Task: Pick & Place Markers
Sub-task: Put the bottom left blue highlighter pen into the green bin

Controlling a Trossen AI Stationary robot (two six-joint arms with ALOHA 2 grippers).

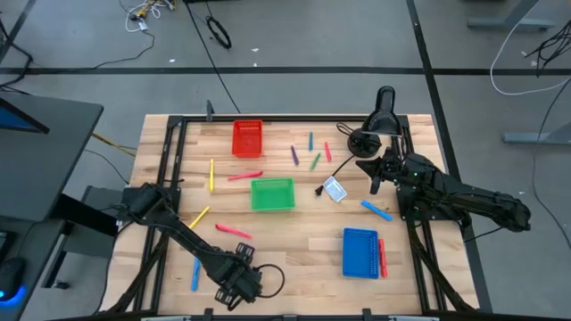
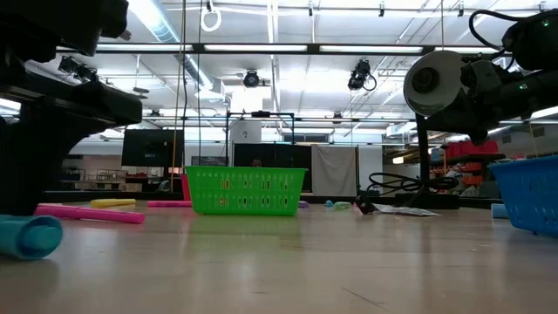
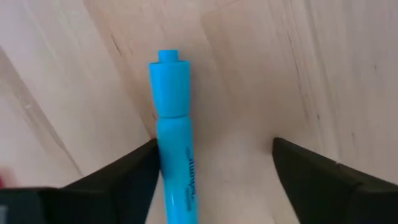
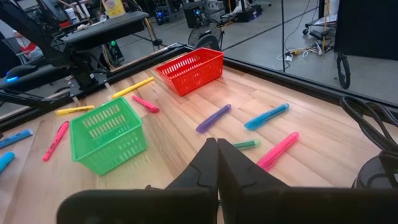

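one blue marker lies flat on the counter near its front-left edge, between the parted fingers of the left end effector, whose arm stretches low to straddle it for a grasp, while the right end effector hangs clenched and empty.

Blue marker has dark print along its barrel, too cut off to read; no other text legible

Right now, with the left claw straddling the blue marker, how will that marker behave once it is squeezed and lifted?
The blue marker looks round and smooth, so it may roll or slip against one finger of the left claw. It looks stiff and probably light, so it should lift without bending.
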